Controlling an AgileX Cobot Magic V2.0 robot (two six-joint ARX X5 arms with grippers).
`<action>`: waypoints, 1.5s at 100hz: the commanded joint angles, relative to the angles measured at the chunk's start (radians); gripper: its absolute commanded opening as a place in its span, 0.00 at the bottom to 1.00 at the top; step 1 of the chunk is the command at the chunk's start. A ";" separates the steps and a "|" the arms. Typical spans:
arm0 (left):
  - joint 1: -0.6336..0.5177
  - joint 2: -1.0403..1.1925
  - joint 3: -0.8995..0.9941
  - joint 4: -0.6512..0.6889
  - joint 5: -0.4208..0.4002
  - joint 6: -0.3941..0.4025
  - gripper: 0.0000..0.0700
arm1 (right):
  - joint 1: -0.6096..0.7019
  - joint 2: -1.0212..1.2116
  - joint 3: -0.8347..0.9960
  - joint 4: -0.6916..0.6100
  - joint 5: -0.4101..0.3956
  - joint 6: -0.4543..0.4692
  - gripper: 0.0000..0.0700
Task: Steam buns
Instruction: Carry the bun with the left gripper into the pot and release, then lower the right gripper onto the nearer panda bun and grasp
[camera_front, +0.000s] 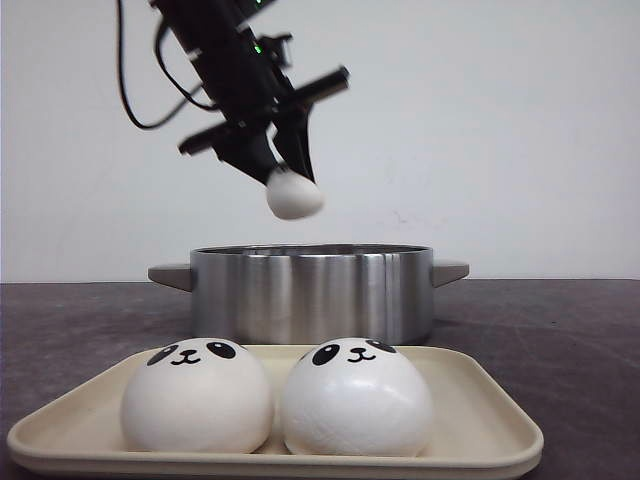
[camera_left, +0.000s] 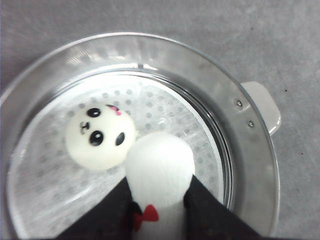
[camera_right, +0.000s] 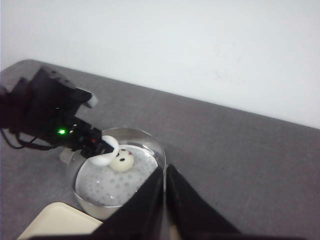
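My left gripper (camera_front: 288, 172) is shut on a white bun (camera_front: 294, 195) and holds it in the air above the steel steamer pot (camera_front: 310, 292). In the left wrist view the held bun (camera_left: 160, 167) is squeezed between the black fingers (camera_left: 210, 210) over the pot's perforated floor. A second panda-faced bun (camera_left: 100, 137) lies inside the pot. Two more panda buns (camera_front: 197, 395) (camera_front: 357, 397) sit side by side on the beige tray (camera_front: 480, 440). My right gripper (camera_right: 164, 200) is shut and empty, high above the table to the right of the pot (camera_right: 145, 145).
The pot has grey side handles (camera_front: 170, 275) (camera_front: 450, 270). The tray stands at the front edge of the dark grey table (camera_front: 570, 340), just in front of the pot. A white wall is behind.
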 joint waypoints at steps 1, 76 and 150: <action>-0.010 0.045 0.066 -0.008 0.018 0.009 0.01 | 0.011 0.010 0.006 0.009 0.004 0.010 0.00; -0.014 0.104 0.138 -0.107 0.082 -0.031 0.85 | 0.011 0.041 -0.005 0.002 -0.001 0.016 0.00; -0.014 -0.403 0.151 -0.378 0.012 0.081 0.96 | 0.011 0.174 -0.209 -0.012 -0.190 0.162 0.00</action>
